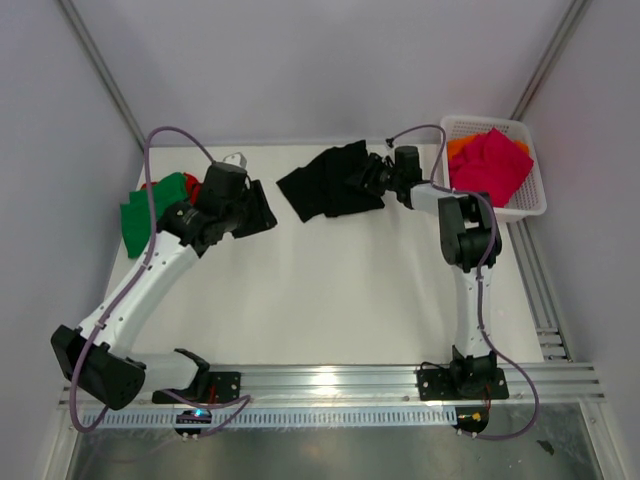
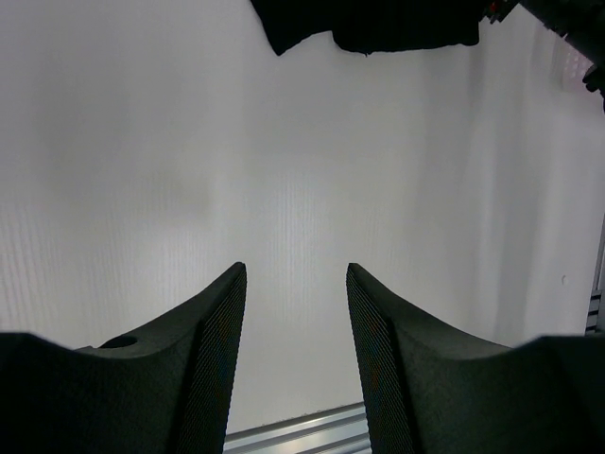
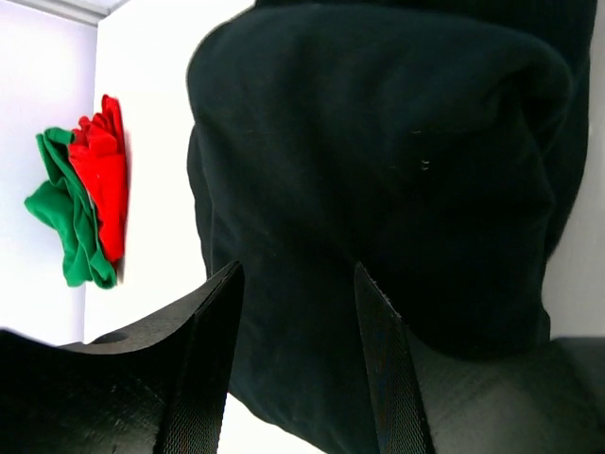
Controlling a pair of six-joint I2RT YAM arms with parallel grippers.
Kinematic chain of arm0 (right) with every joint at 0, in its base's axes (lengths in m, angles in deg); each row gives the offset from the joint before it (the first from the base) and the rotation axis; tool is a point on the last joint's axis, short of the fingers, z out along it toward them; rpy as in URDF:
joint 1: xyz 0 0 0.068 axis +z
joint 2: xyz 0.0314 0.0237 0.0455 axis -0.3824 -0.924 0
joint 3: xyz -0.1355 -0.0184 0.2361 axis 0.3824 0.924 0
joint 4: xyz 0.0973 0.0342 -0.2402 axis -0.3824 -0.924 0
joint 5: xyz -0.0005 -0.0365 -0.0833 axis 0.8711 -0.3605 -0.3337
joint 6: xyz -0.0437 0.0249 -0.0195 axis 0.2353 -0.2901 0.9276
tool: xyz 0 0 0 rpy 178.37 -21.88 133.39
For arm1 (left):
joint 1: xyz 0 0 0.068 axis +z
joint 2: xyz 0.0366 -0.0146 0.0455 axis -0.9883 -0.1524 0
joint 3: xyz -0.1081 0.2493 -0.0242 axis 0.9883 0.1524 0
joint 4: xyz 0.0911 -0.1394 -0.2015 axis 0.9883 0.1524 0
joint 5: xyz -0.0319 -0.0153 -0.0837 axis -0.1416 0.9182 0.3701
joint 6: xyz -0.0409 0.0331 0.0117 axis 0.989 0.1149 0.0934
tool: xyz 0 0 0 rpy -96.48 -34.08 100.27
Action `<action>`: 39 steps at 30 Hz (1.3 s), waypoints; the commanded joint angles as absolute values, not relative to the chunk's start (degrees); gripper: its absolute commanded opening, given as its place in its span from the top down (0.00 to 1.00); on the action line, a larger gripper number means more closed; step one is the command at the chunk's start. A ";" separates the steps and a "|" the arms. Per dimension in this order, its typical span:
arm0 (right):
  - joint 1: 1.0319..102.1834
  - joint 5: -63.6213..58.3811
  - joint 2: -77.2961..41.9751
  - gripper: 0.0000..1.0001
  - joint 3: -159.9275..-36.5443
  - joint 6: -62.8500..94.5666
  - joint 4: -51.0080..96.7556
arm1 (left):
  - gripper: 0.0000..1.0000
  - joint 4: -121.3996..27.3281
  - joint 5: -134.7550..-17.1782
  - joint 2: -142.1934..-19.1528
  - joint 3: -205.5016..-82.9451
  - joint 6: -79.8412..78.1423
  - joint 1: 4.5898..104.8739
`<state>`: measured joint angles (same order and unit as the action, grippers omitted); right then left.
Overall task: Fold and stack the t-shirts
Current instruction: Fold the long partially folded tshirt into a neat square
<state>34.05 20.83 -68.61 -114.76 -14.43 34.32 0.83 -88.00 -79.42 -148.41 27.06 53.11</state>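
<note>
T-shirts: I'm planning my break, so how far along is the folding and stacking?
Done: nothing clearly; the green shirt and red shirt lie bunched together at the left. In hand: the right gripper, jaws apart, is at the crumpled black shirt. Left: the pink shirt and orange shirt sit in the basket, and no neat stack shows.

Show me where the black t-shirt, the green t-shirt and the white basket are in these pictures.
black t-shirt [image 1: 325, 185]: top view, on the middle of the cloth.
green t-shirt [image 1: 140, 216]: top view, on its left part, clear of the arm.
white basket [image 1: 483, 123]: top view, on the far rim.
</note>
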 commanded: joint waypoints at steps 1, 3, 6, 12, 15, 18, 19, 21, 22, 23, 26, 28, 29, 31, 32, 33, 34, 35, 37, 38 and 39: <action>34.61 22.61 -64.91 0.45 -107.10 -14.77 38.93 | 0.50 0.86 -90.29 -77.16 -148.69 25.63 52.93; 34.70 23.13 -63.15 0.45 -103.39 -14.33 39.81 | 0.50 0.95 -90.90 -76.90 -148.69 25.45 52.93; 34.70 23.84 -59.28 0.45 -96.18 -13.19 41.22 | 0.50 1.12 -91.08 -76.72 -148.78 25.28 52.93; 34.87 25.51 -50.85 0.45 -83.44 -10.99 41.58 | 0.50 0.86 -91.08 -76.28 -148.61 25.19 52.93; 35.84 25.86 -44.89 0.45 -76.41 -10.64 42.19 | 0.50 0.95 -91.43 -75.84 -148.34 24.66 52.93; 37.86 25.51 -39.00 0.45 -69.90 -12.04 43.68 | 0.50 1.12 -92.31 -76.11 -148.08 23.61 52.93; 38.56 25.51 -37.67 0.45 -67.54 -13.09 43.68 | 0.50 1.21 -92.49 -76.28 -148.17 23.35 52.93; 41.02 24.37 -33.55 0.45 -64.11 -14.06 43.68 | 0.50 1.39 -92.49 -77.24 -148.26 22.64 52.93; 41.98 23.85 -32.04 0.45 -63.22 -14.50 43.16 | 0.50 1.30 -92.49 -77.60 -148.26 22.38 52.93; 42.95 22.36 -30.64 0.45 -62.51 -14.68 42.55 | 0.50 1.30 -92.49 -77.95 -148.34 22.20 52.93; 48.74 19.29 -25.10 0.45 -60.84 -13.63 37.55 | 0.50 1.91 -92.66 -80.58 -149.22 21.41 52.93; 50.25 17.87 -21.85 0.45 -60.31 -13.10 36.22 | 0.50 1.91 -92.49 -81.55 -149.48 21.32 52.93; 50.69 17.17 -21.05 0.45 -60.13 -12.92 35.78 | 0.50 1.83 -91.97 -81.99 -149.49 21.23 52.93; 50.87 16.28 -19.99 0.45 -59.43 -13.36 35.25 | 0.50 1.48 -91.18 -83.13 -149.57 21.15 52.93; 50.87 16.19 -19.73 0.45 -59.43 -13.54 34.90 | 0.50 1.39 -90.65 -83.40 -149.57 21.15 52.93; 50.96 16.37 -19.46 0.45 -59.25 -13.71 34.11 | 0.50 1.30 -90.64 -83.75 -149.49 21.06 52.93; 51.13 16.37 -18.94 0.45 -59.08 -13.89 33.76 | 0.50 1.21 -90.64 -84.01 -149.57 21.06 52.93; 51.31 16.20 -17.45 0.45 -58.64 -14.24 33.49 | 0.50 1.04 -90.73 -84.19 -149.49 20.80 52.93; 52.18 14.88 -15.34 0.45 -57.32 -14.59 32.53 | 0.50 0.95 -90.91 -84.63 -149.40 20.44 52.93; 52.54 14.09 -14.20 0.45 -56.88 -14.59 32.09 | 0.50 0.86 -90.99 -84.81 -149.40 20.18 52.93; 52.89 13.30 -12.19 0.45 -56.44 -14.42 31.13 | 0.50 0.77 -91.00 -84.98 -149.31 20.09 52.93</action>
